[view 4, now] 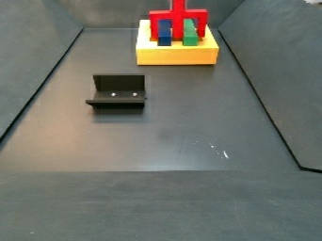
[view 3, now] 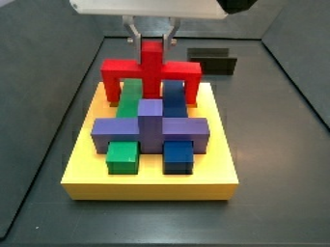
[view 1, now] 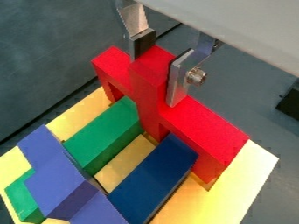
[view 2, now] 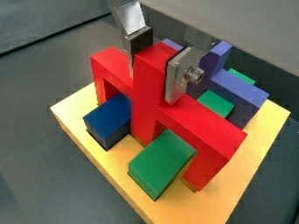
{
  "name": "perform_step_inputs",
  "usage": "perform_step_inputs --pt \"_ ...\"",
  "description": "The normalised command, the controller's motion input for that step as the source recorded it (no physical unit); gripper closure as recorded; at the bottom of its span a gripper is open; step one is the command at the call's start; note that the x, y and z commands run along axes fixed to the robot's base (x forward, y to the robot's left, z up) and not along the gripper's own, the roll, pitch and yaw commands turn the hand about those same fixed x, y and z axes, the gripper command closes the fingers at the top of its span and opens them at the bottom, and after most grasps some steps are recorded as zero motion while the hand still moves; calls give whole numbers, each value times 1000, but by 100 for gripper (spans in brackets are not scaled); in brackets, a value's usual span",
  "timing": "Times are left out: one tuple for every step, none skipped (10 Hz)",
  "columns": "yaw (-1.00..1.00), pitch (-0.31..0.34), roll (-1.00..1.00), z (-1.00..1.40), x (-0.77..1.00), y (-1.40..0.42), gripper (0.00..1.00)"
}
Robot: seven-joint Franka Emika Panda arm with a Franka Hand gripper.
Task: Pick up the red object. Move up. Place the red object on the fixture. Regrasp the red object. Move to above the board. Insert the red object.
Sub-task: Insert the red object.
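The red object is a cross-shaped piece with legs. It stands on the yellow board with its legs down in the slots, over the green and blue blocks. It shows in both wrist views and at the far end of a side view. My gripper comes straight down over the board. Its silver fingers press both sides of the object's upright stem, shut on it.
The board also holds a purple cross-shaped block, a green block and a blue block. The dark fixture stands on the grey floor apart from the board. Dark walls enclose the floor.
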Motion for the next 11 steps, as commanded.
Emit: perform_step_inputs --pt "0 0 -123 -203 0 0 100" --pt "0 0 -239 -154 14 0 100" --pt "0 0 -291 -114 0 11 100" --pt "0 0 -301 -103 0 3 100" --pt "0 0 -306 -103 0 0 100" --pt "0 0 -244 -166 0 23 100" --pt "0 0 -127 -423 63 149 100" --pt "0 -40 0 -689 106 109 100" --pt "0 0 47 -474 189 0 100" --pt "-91 31 116 -286 186 -123 100" --pt "-183 51 187 -289 151 -229 100"
